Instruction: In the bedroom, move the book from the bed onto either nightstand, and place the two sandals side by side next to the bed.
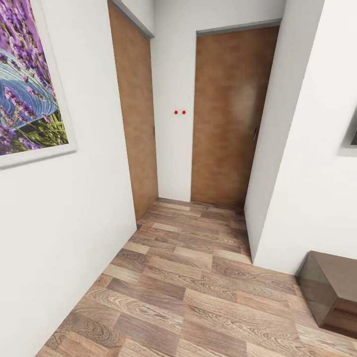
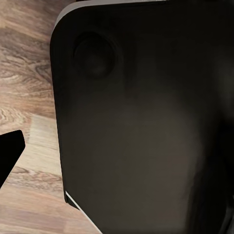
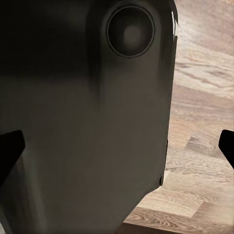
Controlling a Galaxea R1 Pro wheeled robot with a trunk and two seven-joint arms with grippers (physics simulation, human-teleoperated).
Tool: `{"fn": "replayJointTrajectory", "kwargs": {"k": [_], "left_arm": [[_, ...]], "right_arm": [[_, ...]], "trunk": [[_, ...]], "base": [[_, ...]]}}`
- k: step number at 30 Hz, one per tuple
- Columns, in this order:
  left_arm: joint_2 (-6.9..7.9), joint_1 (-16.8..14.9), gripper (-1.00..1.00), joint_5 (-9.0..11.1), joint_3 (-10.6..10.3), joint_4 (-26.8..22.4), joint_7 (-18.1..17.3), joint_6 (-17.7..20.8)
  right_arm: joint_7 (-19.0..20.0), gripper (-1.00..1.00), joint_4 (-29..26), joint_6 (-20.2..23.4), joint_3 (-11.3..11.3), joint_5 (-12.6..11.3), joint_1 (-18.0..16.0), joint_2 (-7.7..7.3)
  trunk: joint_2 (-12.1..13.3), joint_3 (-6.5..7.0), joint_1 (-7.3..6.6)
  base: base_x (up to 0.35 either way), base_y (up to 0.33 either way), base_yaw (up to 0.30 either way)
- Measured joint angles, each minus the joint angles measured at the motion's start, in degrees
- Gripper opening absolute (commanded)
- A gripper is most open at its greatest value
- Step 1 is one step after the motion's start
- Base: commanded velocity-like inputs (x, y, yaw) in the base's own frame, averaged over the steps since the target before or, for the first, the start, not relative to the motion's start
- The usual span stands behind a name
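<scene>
Robot stood in a narrow hallway facing two brown doors (image 1: 229, 116); book, bed and sandals lay out of sight. Right jaws looked spread, fingertips (image 3: 9, 148) apart and empty; left jaws' state undeterminable. Risk: base clipping the wall corner (image 1: 255, 248) or low cabinet (image 1: 332, 292).

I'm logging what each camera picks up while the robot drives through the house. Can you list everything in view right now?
Doors: two, brown wood, one straight ahead and one on the left side of the hallway's far end.
Walls: white, on both sides of the hallway.
Floor: brown wood planks, underfoot.
Picture: one, purple flowers in a white frame, on the left wall.
Frame edge: one, pale, on the right wall, cut off by the image border.
Cabinet: one, dark brown and glossy, low at the right against the wall.
Red dots: two, on the far wall between the doors.
Robot body panel: dark, close to both wrist cameras, floor beside it.
</scene>
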Motion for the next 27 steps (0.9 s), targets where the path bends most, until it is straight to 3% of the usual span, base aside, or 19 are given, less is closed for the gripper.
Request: {"fn": "replayJointTrajectory", "kwargs": {"k": [9,27], "left_arm": [[0.00,0.0,1.00,0.0,0.0,0.0,0.0,0.0],[0.00,0.0,1.00,0.0,0.0,0.0,0.0,0.0]], "right_arm": [[0.0,1.00,0.0,0.0,0.0,0.0,0.0,0.00],[0.0,1.00,0.0,0.0,0.0,0.0,0.0,0.00]], "trunk": [[0.0,0.00,0.00],[0.0,0.00,0.00]], "base": [[0.000,0.000,0.014],[0.000,0.000,0.148]]}}
